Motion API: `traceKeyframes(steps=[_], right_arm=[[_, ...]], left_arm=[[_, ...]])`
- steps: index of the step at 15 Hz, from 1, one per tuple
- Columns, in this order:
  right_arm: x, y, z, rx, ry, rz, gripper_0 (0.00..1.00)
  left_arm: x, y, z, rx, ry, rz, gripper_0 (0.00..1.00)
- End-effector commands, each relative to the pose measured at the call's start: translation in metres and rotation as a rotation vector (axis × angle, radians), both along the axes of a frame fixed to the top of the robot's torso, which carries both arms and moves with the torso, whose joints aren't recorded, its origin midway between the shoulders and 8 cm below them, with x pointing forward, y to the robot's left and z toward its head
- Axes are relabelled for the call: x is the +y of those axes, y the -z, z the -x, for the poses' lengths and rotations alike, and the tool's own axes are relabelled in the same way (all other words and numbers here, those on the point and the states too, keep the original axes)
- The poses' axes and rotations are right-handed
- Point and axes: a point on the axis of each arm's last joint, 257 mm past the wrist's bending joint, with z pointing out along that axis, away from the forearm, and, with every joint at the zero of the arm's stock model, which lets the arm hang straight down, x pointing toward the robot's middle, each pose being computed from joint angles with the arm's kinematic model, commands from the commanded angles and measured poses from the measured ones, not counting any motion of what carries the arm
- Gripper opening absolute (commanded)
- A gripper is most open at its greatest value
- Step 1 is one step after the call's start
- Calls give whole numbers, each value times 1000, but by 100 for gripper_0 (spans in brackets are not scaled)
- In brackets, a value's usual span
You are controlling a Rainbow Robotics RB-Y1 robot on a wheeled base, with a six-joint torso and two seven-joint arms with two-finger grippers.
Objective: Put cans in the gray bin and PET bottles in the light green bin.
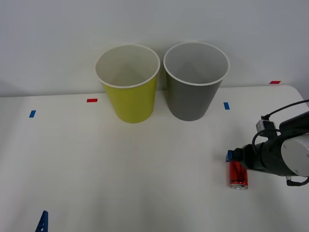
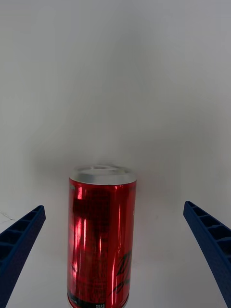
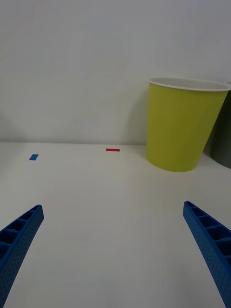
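lab test bench | white table [image 1: 120,169] | tape marks [image 1: 91,100] | blank wall [image 1: 48,38]

Nothing is reading clearly from here. The red can [image 2: 102,240] is showing dark printing and a patch of fine print near its lower end, but no word or number can be made out.

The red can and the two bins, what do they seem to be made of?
The red can: probably metal, with glossy streaked reflections and a silver top. The gray bin and the light green bin: matte, with thin white rims, perhaps paper or plastic.
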Motion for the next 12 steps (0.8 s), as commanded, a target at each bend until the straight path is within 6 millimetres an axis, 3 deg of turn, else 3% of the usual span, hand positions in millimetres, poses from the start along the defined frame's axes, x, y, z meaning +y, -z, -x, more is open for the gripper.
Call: traceKeyframes(steps=[1, 5, 12], right_arm=[[-3, 5, -3, 23, -10, 14, 100], [10, 20, -2, 73, -22, 7, 100], [19, 26, -1, 88, -11, 17, 100]], left_arm=[[0, 0, 0, 0, 0, 0, 100], [0, 0, 0, 0, 0, 0, 100], [0, 0, 0, 0, 0, 0, 100]])
